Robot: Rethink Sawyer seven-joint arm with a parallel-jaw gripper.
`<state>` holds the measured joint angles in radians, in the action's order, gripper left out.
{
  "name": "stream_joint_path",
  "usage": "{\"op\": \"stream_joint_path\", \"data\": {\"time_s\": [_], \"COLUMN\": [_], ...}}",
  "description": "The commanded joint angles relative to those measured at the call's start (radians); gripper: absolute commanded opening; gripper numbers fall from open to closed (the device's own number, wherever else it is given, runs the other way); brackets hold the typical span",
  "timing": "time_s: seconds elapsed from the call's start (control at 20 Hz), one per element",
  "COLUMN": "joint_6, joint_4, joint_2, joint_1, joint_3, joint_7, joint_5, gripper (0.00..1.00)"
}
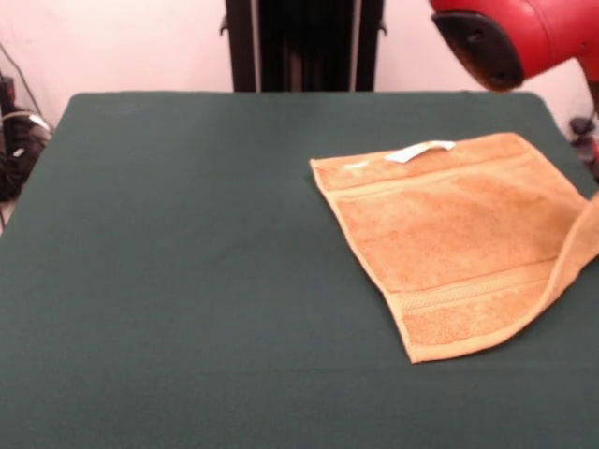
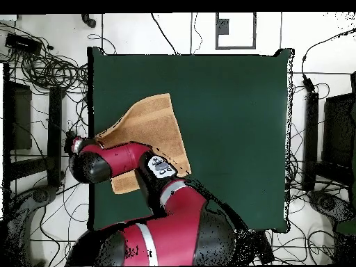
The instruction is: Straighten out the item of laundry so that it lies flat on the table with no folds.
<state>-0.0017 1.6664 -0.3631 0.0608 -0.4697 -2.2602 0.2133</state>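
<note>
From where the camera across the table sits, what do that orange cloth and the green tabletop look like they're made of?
The orange towel looks like terry cotton: fuzzy looped pile, with smoother woven bands near two edges and a small white tag, probably fabric. The table seems covered in dark green felt or similar cloth: matte, no shine, fine even texture. What lies underneath is hidden.

This is a robotics lab or test cell, not a home. A red and black robot arm (image 2: 132, 163) stands at a table (image 2: 229, 139) covered in dark green felt, set on a pale floor. Tangles of black cables (image 2: 49, 66) lie loose along the table's sides, dark equipment racks (image 2: 334, 139) flank it, and a black pedestal column (image 1: 304, 45) rises against a bare white wall.
</note>
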Motion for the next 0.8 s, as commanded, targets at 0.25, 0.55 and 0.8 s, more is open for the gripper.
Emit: {"op": "stream_joint_path", "data": {"time_s": [0.25,0.55,0.8], "joint_6": [0.154,0.289,0.44], "joint_4": [0.027,0.075,0.084], "joint_2": [-0.21,-0.411,-0.518], "joint_1": [-0.091,-0.131,-0.129], "joint_3": [0.041,0.151,0.196], "joint_7": [-0.12,-0.173,-0.175], "joint_5": [-0.084,-0.171,-0.22], "gripper": [1.0,1.0,1.0]}}
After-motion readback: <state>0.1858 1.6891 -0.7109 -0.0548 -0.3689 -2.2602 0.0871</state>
